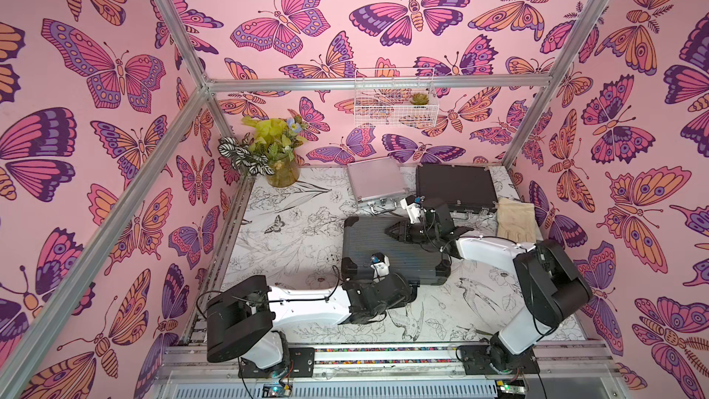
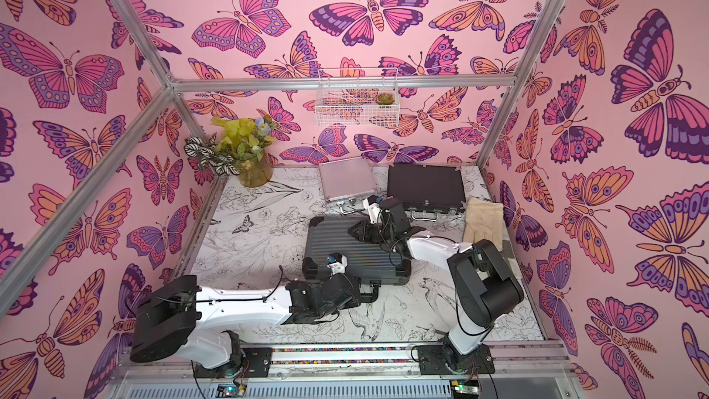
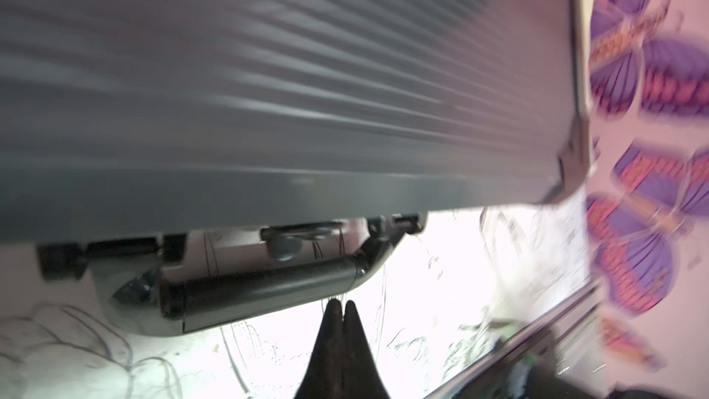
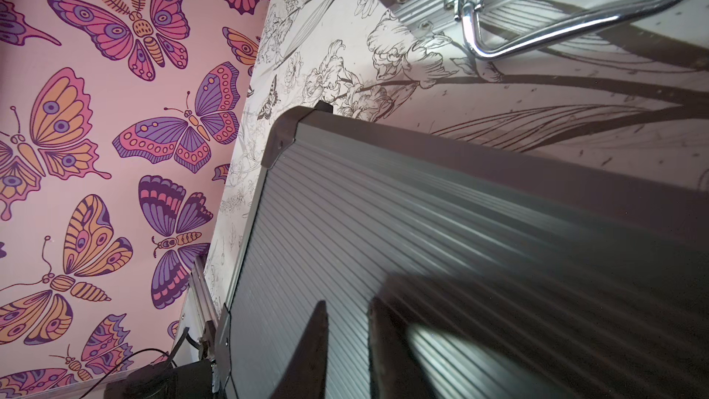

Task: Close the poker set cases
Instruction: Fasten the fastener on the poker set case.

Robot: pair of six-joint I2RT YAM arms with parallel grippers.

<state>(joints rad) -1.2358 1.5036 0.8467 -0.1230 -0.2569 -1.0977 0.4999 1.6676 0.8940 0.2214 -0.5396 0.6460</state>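
The large dark-grey ribbed case (image 1: 391, 251) lies flat mid-table with its lid down, in both top views (image 2: 356, 253). My right gripper (image 1: 395, 230) hovers low over the back of its lid, open a little with nothing between the fingers (image 4: 347, 303). My left gripper (image 3: 342, 303) is shut and empty, its tips just off the case's front handle (image 3: 268, 285); the wrist hides it in both top views. Behind lie the small silver case (image 1: 376, 182), its chrome handle (image 4: 537, 36) facing forward, and the wide black case (image 1: 454, 188), both with lids down.
A vase of flowers (image 1: 282, 170) stands in the back left corner. A cream glove (image 1: 516, 218) lies right of the black case. A white wire basket (image 1: 395, 103) hangs on the back wall. Pink butterfly walls and metal posts enclose the table.
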